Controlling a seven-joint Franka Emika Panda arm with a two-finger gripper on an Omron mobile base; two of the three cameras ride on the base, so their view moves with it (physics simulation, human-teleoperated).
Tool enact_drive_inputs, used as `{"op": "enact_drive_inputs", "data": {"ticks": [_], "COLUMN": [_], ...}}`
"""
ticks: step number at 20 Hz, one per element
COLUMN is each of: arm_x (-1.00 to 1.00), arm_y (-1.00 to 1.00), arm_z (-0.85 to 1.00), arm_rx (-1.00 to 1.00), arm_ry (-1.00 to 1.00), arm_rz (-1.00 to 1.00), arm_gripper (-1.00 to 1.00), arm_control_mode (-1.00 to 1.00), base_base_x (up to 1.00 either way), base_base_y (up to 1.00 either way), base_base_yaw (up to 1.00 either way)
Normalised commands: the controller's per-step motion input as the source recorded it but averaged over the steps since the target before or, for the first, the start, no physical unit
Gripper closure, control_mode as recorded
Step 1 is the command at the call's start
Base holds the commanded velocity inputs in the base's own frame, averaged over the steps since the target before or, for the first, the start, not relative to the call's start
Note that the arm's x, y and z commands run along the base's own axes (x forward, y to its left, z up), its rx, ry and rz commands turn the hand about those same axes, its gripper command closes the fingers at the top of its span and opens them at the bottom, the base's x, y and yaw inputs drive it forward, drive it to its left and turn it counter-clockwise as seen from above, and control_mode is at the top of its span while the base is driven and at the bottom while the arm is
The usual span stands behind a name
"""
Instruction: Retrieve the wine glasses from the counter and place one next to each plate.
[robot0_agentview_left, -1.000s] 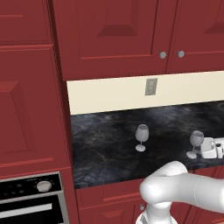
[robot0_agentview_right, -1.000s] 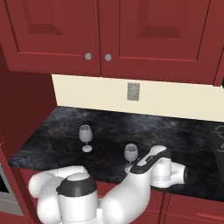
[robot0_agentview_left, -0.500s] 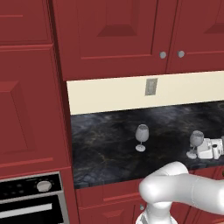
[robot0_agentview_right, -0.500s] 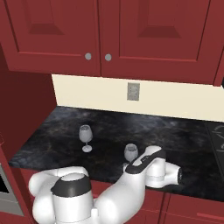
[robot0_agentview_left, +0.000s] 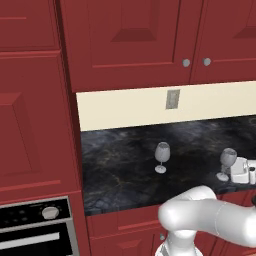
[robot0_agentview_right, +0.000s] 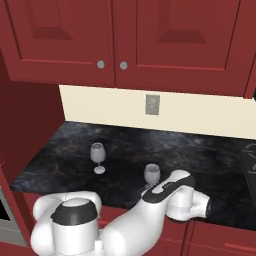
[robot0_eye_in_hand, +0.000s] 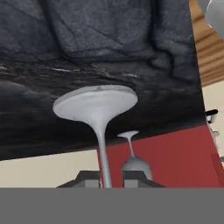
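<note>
**Hand view.** Hand (robot0_eye_in_hand: 111, 179) with its two dark tips drawn close on either side of the thin stem of a small clear greyish stemmed wine glass (robot0_eye_in_hand: 103, 144). One tip against the stem, a sliver of gap beside the other, so a firm clamp cannot be confirmed. Picture rolled over, hence round flat foot above and black marble-look tabletop (robot0_eye_in_hand: 109, 43) across the top. Stem centred between the tips, directly ahead of the hand. Second glass of the same kind (robot0_eye_in_hand: 133, 164) beyond the first, well apart from it.

**Left base view.** Flanked glass (robot0_agentview_left: 227, 160) upright near the front edge of the tabletop, at the right. White body of the hand just beside it on the right, level with the stem. Second glass (robot0_agentview_left: 161, 156) upright near mid-tabletop, well apart to the left. Cream backsplash (robot0_agentview_left: 125, 107) and dark red cabinets (robot0_agentview_left: 130, 40) behind.

**Right base view.** Flanked glass (robot0_agentview_right: 151, 174) just beyond the wrist; second glass (robot0_agentview_right: 97, 152) further left and further back.

**Governing relation.** Long axis of the stem vertical, hand lying horizontal across it from the side. Likely requirement for the next move: tips pressed fully home, then a straight lift along that axis. Probable risk: tipping of the bowl if raised on a loose hold.
</note>
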Motion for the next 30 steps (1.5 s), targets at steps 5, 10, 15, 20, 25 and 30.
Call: {"op": "enact_drive_inputs", "data": {"ticks": [5,10,15,20,25,30], "arm_x": [-0.4,-0.29,-0.21,-0.51,-0.36,-0.12], "arm_y": [0.04,0.4,0.62,0.72,0.8,0.99], "arm_z": [0.69,0.94,0.8,0.5,0.38,0.34], "arm_rx": [0.0,-0.02,-0.03,-0.01,0.0,-0.02], "arm_ry": [-0.18,-0.06,0.0,-0.07,-0.11,-0.07], "arm_rz": [-0.01,-0.04,-0.02,0.0,0.0,0.0], "arm_gripper": [1.0,1.0,1.0,1.0,1.0,1.0], "arm_control_mode": [-1.0,-1.0,-1.0,-1.0,-1.0,-1.0], "base_base_x": [0.0,0.0,0.0,0.0,0.0,0.0], "base_base_y": [0.0,0.0,0.0,0.0,0.0,0.0], "base_base_yaw": [0.0,0.0,0.0,0.0,0.0,0.0]}}
